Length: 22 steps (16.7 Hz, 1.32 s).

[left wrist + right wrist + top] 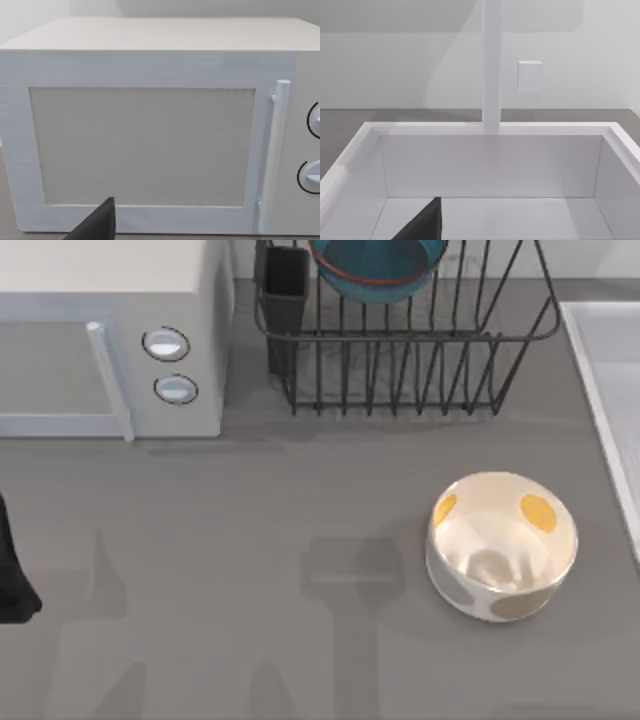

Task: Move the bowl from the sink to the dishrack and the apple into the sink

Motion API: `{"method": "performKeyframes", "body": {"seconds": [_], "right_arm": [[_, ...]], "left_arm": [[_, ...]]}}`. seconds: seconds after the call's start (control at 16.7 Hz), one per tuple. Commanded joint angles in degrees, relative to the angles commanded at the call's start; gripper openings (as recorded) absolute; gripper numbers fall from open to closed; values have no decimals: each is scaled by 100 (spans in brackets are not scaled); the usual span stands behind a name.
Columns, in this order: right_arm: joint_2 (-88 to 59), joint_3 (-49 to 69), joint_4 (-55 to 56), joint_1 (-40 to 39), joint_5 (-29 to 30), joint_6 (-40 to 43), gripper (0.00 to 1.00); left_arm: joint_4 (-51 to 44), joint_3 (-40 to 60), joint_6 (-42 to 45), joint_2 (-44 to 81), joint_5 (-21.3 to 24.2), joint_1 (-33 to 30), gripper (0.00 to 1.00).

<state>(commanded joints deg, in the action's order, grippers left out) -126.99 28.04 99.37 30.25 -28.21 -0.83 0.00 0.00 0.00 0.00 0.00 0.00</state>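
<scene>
1. Nearest to us on the grey table (pixel 250 540) stands the cream spotted bowl (pixel 502 545), right of centre, upright, with nothing in it that we can make out.
2. Farther back, the black dishrack (pixel 410 350) holds the blue bowl (pixel 378 268), which leans among the upright bars at the far edge of the top view; its reddish rim faces us. The black utensil cup (pixel 285 285) sits at the rack's left corner.
3. At the far left stands the white microwave (pixel 110 335), door shut, two round knobs (pixel 166 344) on its right panel.
4. The sink (pixel 612 380) runs along the right edge of the table. From above we see just its raised rim and a strip of basin.
5. Our left arm (pixel 15 570) is a dark shape at the left edge of the table. Its wrist camera faces the microwave door (pixel 142 145), and a dark fingertip (pixel 97 225) juts into that picture; we cannot tell how far the left claw is open or whether it holds anything.
6. Our right wrist camera looks into the sink's pale basin (pixel 490 165), with the white faucet post (pixel 491 65) at its far rim. A dark fingertip (pixel 422 222) shows there too; again we cannot tell the claw's opening. The part of the basin we see holds nothing.
</scene>
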Motion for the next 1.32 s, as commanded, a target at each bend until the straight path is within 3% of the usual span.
{"method": "performKeyframes", "body": {"seconds": [0.3, 0.54, 1.32], "right_arm": [[294, -44, -244, -75, 97, 15, 100], [1506, -287, -1203, -369, 393, 39, 100], [9533, -2159, -7297, -2150, 2020, 5, 100]], "left_arm": [[0, 0, 0, 0, 0, 0, 100], [0, 0, 0, 0, 0, 0, 100], [0, 0, 0, 0, 0, 0, 100]]}}
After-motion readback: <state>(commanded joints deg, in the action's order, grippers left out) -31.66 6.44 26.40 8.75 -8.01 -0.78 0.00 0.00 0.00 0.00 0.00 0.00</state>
